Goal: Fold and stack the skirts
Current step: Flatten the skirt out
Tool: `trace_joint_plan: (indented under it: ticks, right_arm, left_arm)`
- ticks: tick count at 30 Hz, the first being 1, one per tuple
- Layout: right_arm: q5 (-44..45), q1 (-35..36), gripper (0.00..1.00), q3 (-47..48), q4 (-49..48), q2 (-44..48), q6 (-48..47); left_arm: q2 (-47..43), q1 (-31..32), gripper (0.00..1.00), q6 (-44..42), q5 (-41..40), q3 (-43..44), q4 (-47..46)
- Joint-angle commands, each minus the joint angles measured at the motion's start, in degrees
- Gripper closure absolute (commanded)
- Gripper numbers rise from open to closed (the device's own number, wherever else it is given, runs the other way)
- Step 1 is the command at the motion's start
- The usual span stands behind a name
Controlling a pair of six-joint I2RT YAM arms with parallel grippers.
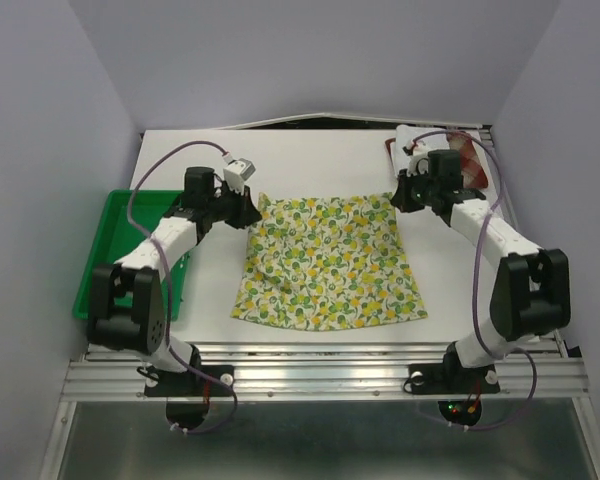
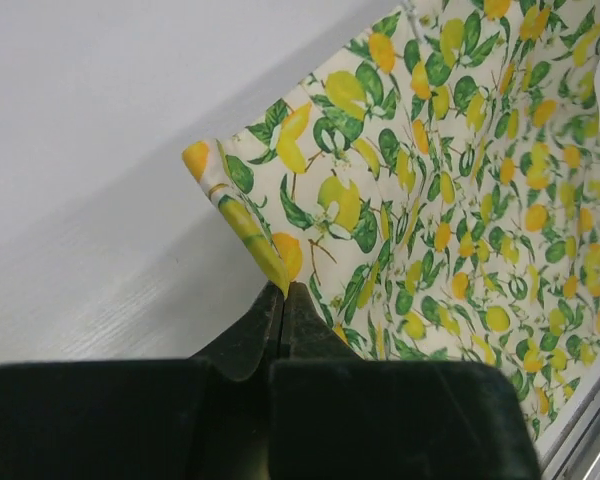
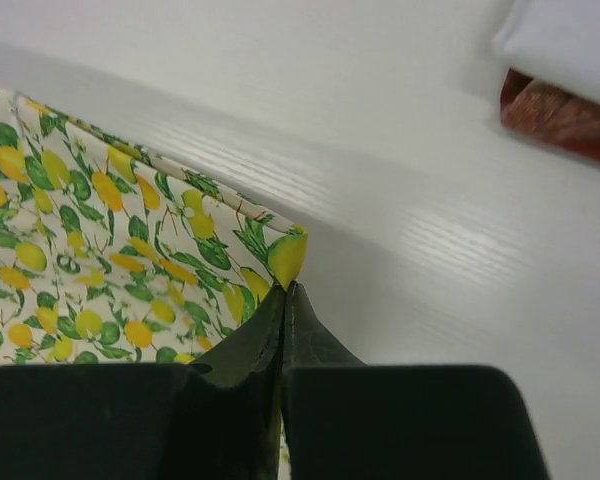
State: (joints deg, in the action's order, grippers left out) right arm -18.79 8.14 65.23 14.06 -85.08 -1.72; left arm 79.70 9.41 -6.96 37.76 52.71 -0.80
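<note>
A white skirt with yellow-green fruit print [image 1: 328, 262] lies spread in the middle of the white table. My left gripper [image 1: 252, 212] is shut on its far left corner [image 2: 270, 262], which is lifted a little off the table. At the skirt's far right corner [image 3: 286, 258] my right gripper [image 1: 404, 195] is pinched shut in the same way. A red-and-cream plaid skirt [image 1: 472, 160] lies at the far right with a plain white skirt [image 1: 416, 136] on top; the right wrist view shows the plaid one [image 3: 565, 117] and the white one [image 3: 570, 45] at top right.
A green plastic tray [image 1: 105, 265] sits at the table's left edge beside the left arm. Grey walls close in the table on three sides. The metal rail [image 1: 320, 375] with both arm bases runs along the near edge.
</note>
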Motion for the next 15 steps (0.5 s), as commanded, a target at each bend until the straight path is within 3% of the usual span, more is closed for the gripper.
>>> trace_joint_plan:
  ticks: [1, 2, 3, 5, 6, 7, 8, 9, 11, 15]
  right_arm:
    - [4.0, -0.5, 0.99, 5.7, -8.1, -8.1, 0.8]
    - [4.5, -0.5, 0.99, 7.5, -8.2, -10.7, 1.2]
    - [5.9, -0.5, 0.89, 11.7, -7.7, -15.6, 1.3]
    - [6.9, -0.5, 0.68, 16.1, -5.3, -20.0, 1.0]
    - [8.6, -0.5, 0.4, 20.4, -4.1, -23.2, 1.1]
    - [9.0, -0.5, 0.32, 22.2, -3.2, -24.2, 0.1]
    - [9.4, -0.5, 0.26, 23.7, -0.9, -24.6, 0.0]
    - [9.4, -0.5, 0.26, 24.5, -0.2, -24.5, -0.4]
    - [8.8, -0.5, 0.22, 24.7, 1.0, -22.3, -2.8]
    - [1.9, -0.5, 0.29, 21.3, 7.6, -18.3, -7.5]
  left_arm:
    - [9.2, 0.3, 0.97, 0.3, -3.7, 10.3, -6.6]
    - [14.7, 0.3, 0.95, 0.5, -5.0, 12.7, -6.4]
    - [17.3, 0.2, 0.83, 0.9, -6.4, 17.9, -5.8]
    - [25.7, 0.2, 0.69, 0.1, -7.6, 28.3, -2.4]
    - [27.9, 0.2, 0.56, -0.2, -8.9, 31.5, 0.9]
    - [31.2, 0.2, 0.53, -0.9, -9.4, 37.8, 4.0]
    - [32.0, 0.2, 0.42, -1.5, -10.9, 40.2, 7.4]
    - [32.4, 0.2, 0.36, -2.2, -11.0, 41.9, 8.8]
    - [31.5, 0.2, 0.35, -4.7, -14.0, 44.9, 11.2]
    - [24.4, 0.3, 0.37, -7.2, -14.2, 38.6, 14.4]
